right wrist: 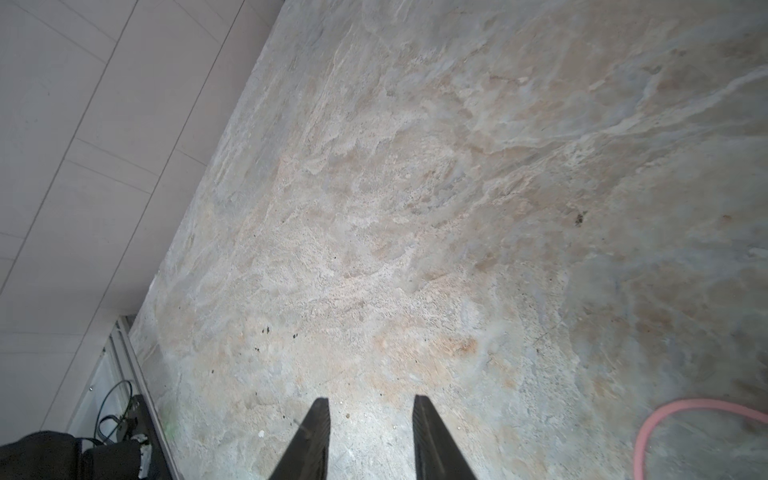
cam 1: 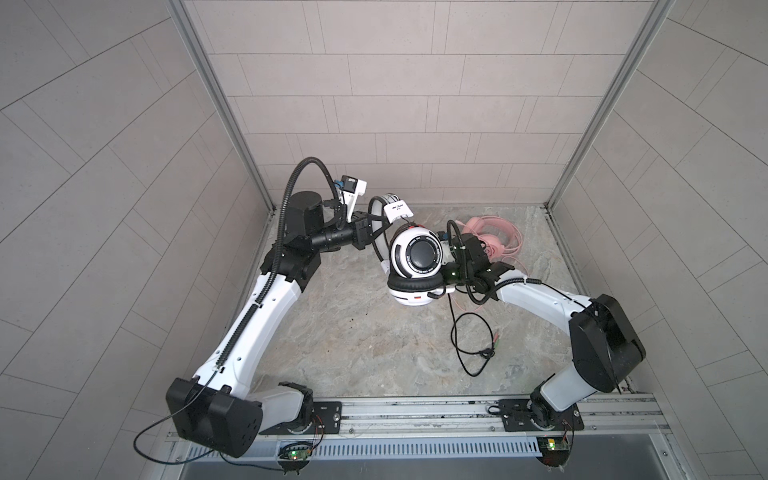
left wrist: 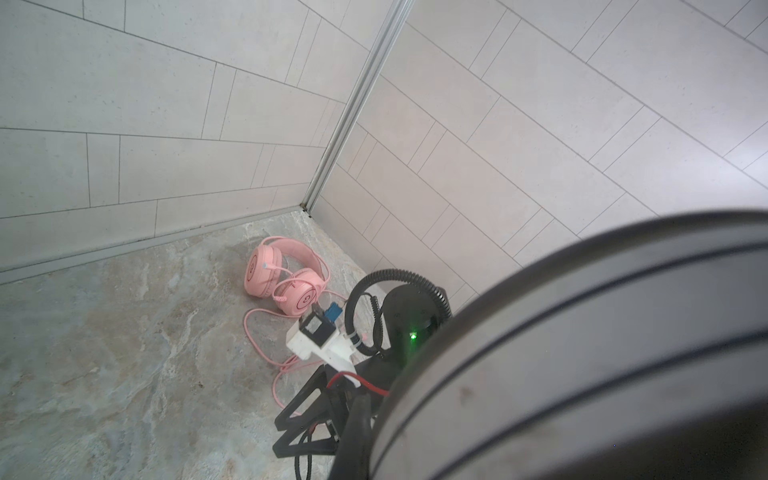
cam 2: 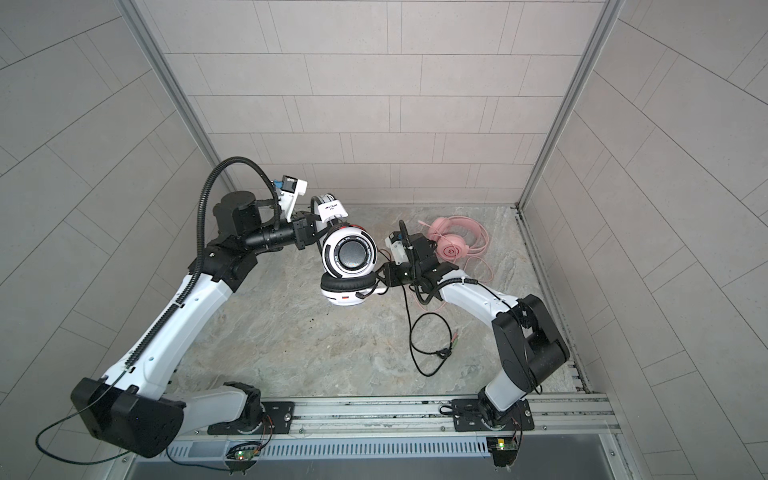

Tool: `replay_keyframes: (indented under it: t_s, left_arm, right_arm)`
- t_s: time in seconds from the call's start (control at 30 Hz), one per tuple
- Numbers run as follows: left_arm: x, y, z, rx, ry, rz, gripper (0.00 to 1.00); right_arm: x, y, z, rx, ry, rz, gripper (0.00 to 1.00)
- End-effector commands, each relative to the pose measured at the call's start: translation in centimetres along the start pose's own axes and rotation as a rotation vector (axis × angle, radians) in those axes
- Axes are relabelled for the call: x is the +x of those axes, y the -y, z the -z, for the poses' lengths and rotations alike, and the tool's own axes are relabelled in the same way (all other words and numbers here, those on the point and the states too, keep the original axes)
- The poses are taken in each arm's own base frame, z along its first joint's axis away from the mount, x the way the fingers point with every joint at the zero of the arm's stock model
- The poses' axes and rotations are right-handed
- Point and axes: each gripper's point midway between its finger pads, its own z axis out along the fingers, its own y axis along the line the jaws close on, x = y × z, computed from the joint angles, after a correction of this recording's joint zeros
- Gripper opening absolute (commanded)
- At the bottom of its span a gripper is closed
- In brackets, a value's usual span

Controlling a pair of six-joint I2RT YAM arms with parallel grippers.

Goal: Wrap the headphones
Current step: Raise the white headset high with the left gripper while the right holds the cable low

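Headphones first: the white headset (cam 1: 415, 259) hangs above the table (cam 1: 353, 353), its band pinched in your left gripper (cam 1: 368, 235). The pink headset (cam 2: 451, 245) lies near the far corner, its cord loose. Your right gripper (right wrist: 370, 401) stands parted with nothing between its jaws. The black cable (cam 1: 457, 336) trails free to the table, so if you swing the headset it may snag your right arm.

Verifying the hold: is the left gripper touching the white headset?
Touching. In both top views the left gripper is closed on the broad headband of the white headset, just beside its upper ear cup.
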Motion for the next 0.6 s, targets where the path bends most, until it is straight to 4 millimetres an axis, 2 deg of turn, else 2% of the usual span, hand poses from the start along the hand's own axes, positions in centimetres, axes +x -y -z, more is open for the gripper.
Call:
replay_keyframes:
  t_s: [0.0, 0.07, 0.23, 0.57]
  left_arm:
    - [-4.7, 3.1, 2.0, 0.051, 0.128, -0.041, 0.00]
    - [-5.5, 2.1, 2.2, 0.019, 0.160, -0.008, 0.00]
    - [-8.4, 1.3, 3.4, 0.039, 0.258, 0.038, 0.00]
    - [-11.2, -0.5, 4.8, 0.021, 0.354, 0.135, 0.00]
  right_arm:
    - [0.8, -0.3, -0.8, -0.043, -0.011, -0.046, 0.38]
    - [1.4, -0.2, -1.2, -0.049, -0.023, -0.056, 0.39]
    - [2.5, -0.4, -1.7, -0.065, -0.046, -0.069, 0.39]
    - [3.9, -1.0, -2.1, -0.082, -0.073, -0.065, 0.41]
